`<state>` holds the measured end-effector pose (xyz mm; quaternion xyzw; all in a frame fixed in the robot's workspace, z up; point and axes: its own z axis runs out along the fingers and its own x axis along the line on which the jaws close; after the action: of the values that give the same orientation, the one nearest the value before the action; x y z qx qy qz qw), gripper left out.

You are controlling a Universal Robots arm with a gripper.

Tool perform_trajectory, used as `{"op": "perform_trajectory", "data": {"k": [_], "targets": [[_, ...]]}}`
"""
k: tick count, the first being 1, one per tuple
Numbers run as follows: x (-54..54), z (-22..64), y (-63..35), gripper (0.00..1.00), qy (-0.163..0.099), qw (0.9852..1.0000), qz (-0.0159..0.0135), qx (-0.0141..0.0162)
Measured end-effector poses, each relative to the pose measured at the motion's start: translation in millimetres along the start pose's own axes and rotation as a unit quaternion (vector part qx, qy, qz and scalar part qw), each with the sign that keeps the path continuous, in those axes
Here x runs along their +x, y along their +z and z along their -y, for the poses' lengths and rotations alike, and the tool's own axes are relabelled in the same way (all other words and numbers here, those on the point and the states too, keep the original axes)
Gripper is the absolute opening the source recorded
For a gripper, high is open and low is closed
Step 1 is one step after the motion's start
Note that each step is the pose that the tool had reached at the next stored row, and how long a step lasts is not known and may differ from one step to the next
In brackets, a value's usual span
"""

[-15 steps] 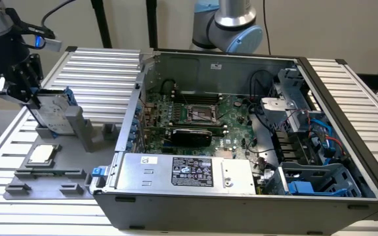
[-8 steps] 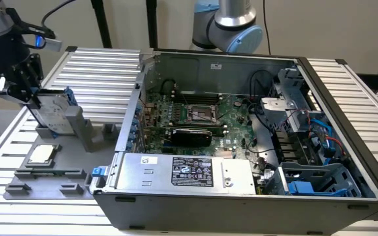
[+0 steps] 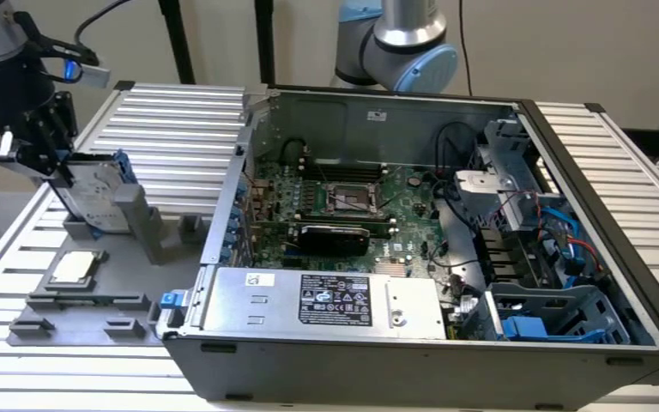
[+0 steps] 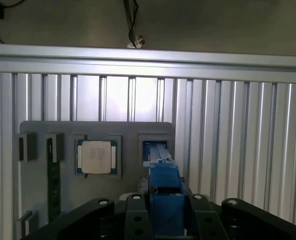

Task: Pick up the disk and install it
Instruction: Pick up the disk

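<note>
At the exterior view's left, the gripper (image 4: 165, 222) is clamping the disk (image 3: 100, 193), standing upright in its slot on the grey tray (image 3: 32, 319); the pick-up is happening, and freeing it, I reckon, is calling for a straight upward pull.

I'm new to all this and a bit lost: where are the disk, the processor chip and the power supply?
disk (image 4: 164, 186), wrist view, its blue carrier frame.
processor chip (image 3: 75, 267), exterior view, its metal top.
power supply (image 3: 335, 299), exterior view, its black label.
</note>
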<state>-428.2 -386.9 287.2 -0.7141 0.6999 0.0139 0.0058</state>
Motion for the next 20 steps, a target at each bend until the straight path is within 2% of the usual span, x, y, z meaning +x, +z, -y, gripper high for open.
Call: {"op": "perform_trajectory", "data": {"k": [7, 12, 20], "targets": [[-7.4, 0.2, 0.2, 0.00, 0.000, 1.0000, 0.0000, 0.0006], [-8.0, 0.4, -1.4, 0.00, 0.000, 1.0000, 0.0001, 0.0007], [-8.6, 0.5, -21.6, 0.00, 0.000, 1.0000, 0.0001, 0.0007]]}}
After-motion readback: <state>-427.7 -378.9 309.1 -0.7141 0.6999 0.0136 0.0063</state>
